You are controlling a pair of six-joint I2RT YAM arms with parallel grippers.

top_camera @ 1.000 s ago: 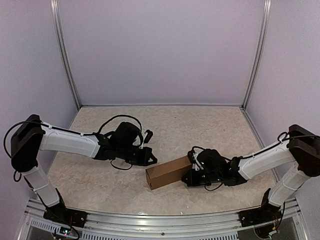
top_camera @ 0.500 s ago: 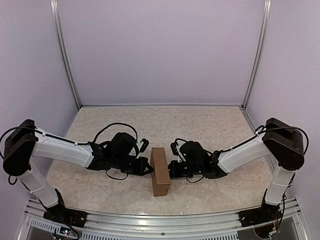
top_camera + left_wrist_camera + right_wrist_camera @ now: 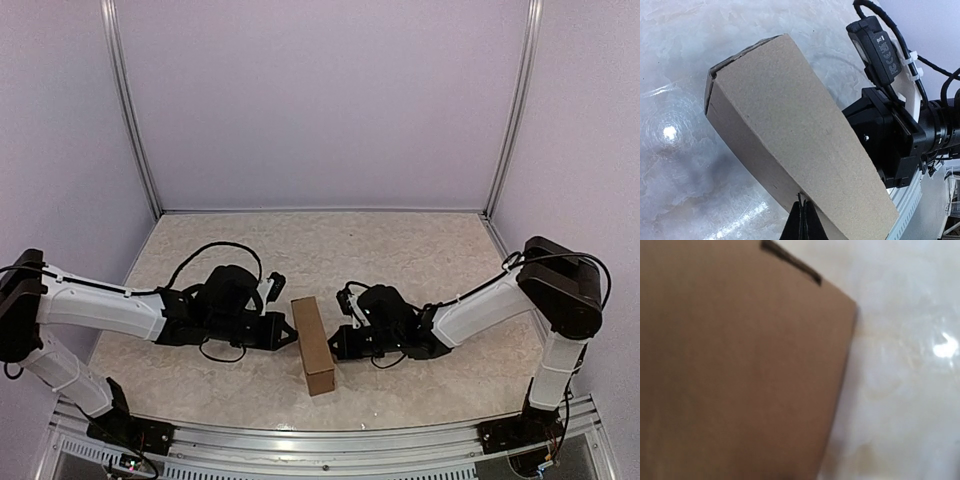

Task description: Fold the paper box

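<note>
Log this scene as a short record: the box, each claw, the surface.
object: plain brown oblong cardboard box, folded up into box shape, lying flat
orientation: long axis runs from the near edge toward the back wall, slightly skewed
left claw: shut, tips at the box's left long side, apparently touching
right claw: shut, at the box's right long side; contact not clear
held: nothing gripped by either claw
surface: pale marbled table

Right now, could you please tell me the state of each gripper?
Left gripper: shut, holding nothing, tips against the paper box side.
Right gripper: shut, holding nothing, at the box's opposite side.
</note>
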